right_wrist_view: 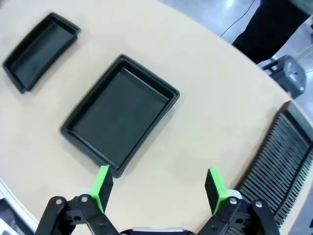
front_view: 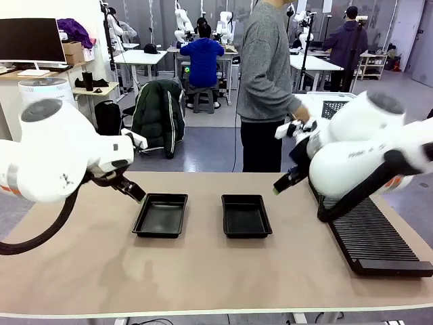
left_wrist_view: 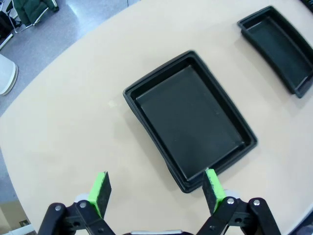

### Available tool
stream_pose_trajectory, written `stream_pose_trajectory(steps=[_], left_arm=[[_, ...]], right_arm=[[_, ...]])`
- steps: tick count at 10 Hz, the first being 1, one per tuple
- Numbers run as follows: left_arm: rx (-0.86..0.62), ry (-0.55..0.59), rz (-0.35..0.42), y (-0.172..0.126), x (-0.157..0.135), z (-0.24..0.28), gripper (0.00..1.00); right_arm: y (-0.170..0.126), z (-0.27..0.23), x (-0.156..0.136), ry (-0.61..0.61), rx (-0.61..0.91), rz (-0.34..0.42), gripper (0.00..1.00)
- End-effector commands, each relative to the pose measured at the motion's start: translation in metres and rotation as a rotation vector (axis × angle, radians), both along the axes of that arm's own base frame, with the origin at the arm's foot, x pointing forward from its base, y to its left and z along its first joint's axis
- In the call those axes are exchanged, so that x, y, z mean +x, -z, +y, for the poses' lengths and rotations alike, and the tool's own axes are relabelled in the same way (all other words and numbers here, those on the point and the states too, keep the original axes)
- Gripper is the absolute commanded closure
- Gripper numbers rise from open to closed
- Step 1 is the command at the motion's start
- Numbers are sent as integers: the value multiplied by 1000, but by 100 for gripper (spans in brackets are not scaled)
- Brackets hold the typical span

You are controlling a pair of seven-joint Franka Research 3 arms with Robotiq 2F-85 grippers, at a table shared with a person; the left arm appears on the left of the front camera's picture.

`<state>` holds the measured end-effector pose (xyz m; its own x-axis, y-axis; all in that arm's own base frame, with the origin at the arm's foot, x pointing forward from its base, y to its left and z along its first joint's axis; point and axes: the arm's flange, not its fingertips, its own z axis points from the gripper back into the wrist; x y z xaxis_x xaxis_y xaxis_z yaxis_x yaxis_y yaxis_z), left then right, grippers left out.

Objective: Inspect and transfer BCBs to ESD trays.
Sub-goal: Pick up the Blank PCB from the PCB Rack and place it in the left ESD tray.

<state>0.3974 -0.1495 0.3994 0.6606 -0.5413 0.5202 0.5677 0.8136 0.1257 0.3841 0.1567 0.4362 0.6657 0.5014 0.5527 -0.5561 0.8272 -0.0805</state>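
The left pincer hangs with its jaws spread wide, gripping nothing, over a corner of one shallow black rectangular plastic ESD tray, the one farther from the long black slotted rack. The right pincer, equally agape and holding nothing, hovers between that rack and the second matching tray, which lies near the rack on the beige tabletop.

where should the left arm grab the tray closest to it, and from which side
Probably take the tray by its left long wall, from straight above, one of the fingers inside and one outside. It lies flat and empty, so the sloped wall and flared rim are the only thin edge to pinch.
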Motion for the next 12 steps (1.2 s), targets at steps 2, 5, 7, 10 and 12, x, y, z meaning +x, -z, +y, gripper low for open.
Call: stream_pose_trajectory(steps=[2,5,7,10,12], left_arm=[[-114,55,46,-70,-14,39,0],[-254,92,80,-122,-5,73,0],[-399,149,109,-140,2,99,0],[-579,173,163,-148,17,132,0],[-733,175,216,-133,21,152,0]], right_arm=[[-70,-34,-15,13,66,56,0],[-122,-67,-17,35,190,154,0],[-140,-92,-14,55,291,226,0],[-143,-128,-3,109,435,343,0],[-140,-156,8,124,562,457,0]])
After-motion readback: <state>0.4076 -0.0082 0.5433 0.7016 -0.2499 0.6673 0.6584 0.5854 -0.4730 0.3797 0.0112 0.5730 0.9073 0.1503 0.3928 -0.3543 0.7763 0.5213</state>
